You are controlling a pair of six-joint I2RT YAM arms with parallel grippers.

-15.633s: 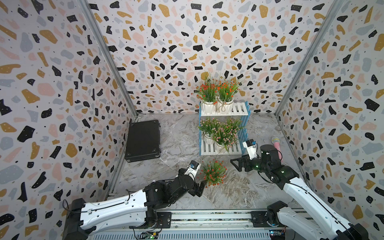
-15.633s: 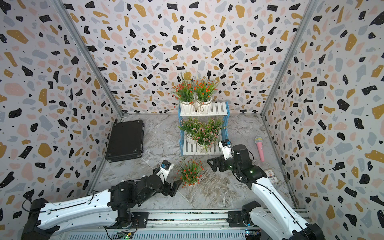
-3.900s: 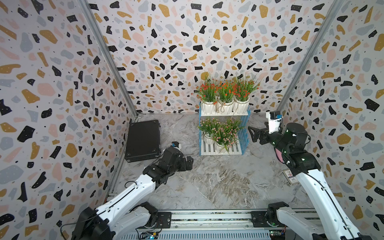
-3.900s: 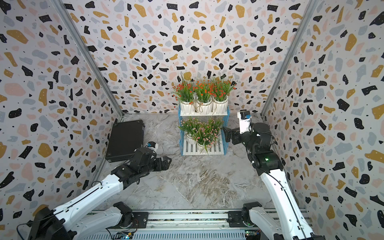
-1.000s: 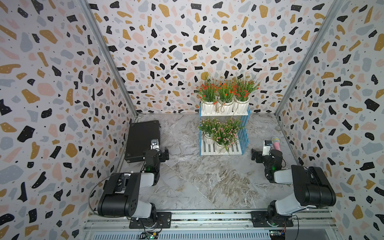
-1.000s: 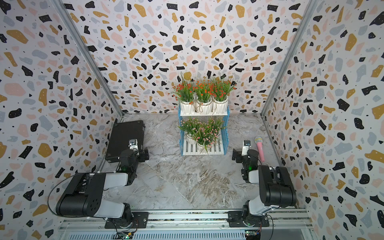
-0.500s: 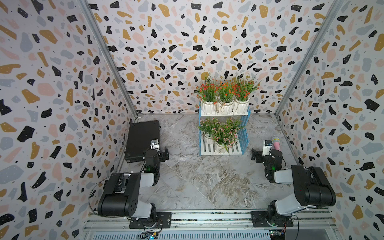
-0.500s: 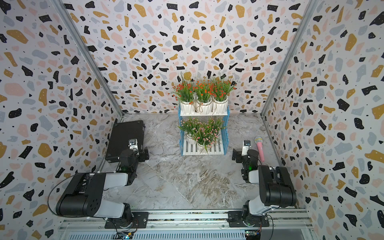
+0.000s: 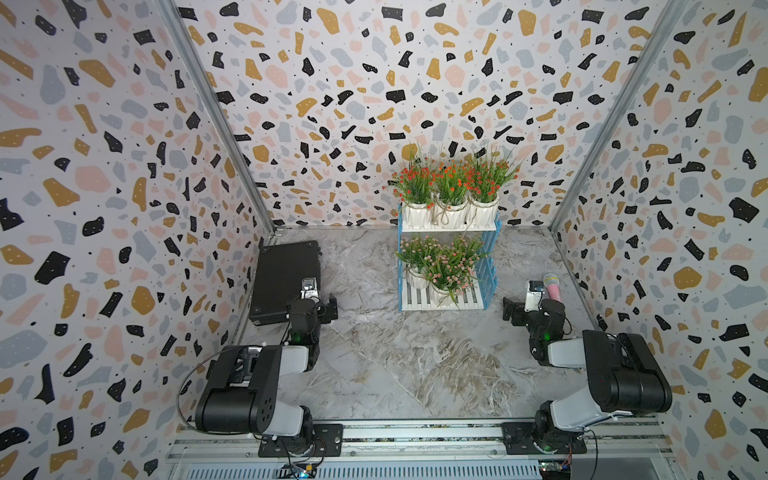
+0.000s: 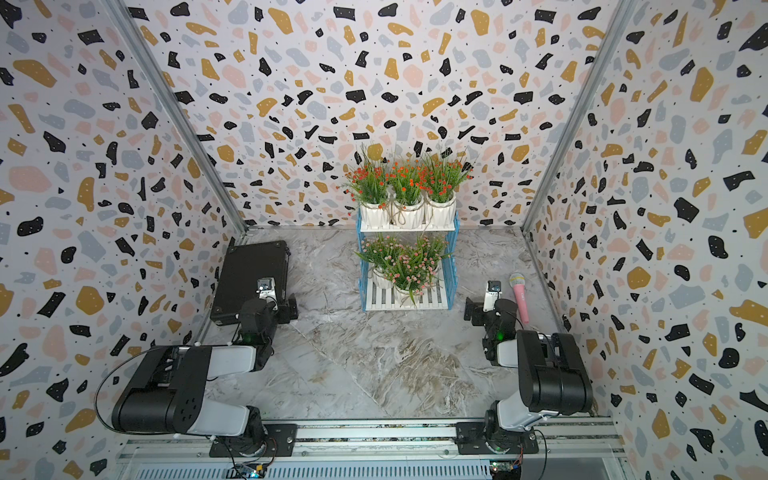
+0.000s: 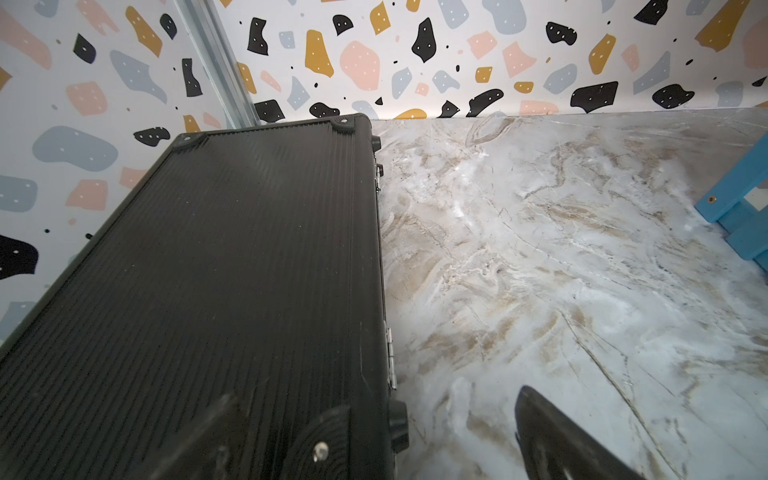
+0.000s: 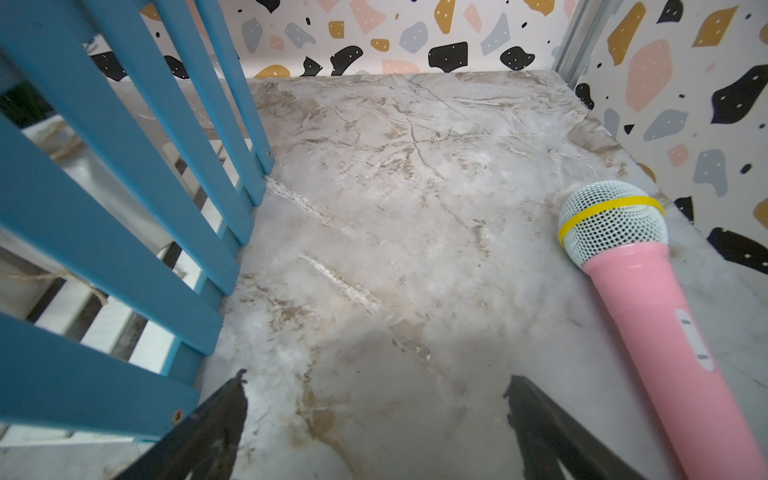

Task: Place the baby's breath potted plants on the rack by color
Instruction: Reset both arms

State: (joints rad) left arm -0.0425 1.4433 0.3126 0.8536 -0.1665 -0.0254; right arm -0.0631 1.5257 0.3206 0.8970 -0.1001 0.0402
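Pink-flowered plants [image 9: 446, 266] leaned out from the rack [image 9: 490, 270] at middle frame, so the left gripper [image 9: 328, 305] or right gripper [image 9: 510, 309], both spread apart and empty, might have knocked one.

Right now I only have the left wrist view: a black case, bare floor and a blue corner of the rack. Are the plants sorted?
Observer: Three red plants stand in a row on the top shelf of the rack.
Operator: And the pink ones?
Observer: The pink plants crowd the lower shelf; foliage hides how many pots there are.
Operator: Is the right claw holding anything?
Observer: No, the right claw is open and empty, with a pink mic lying beside it.
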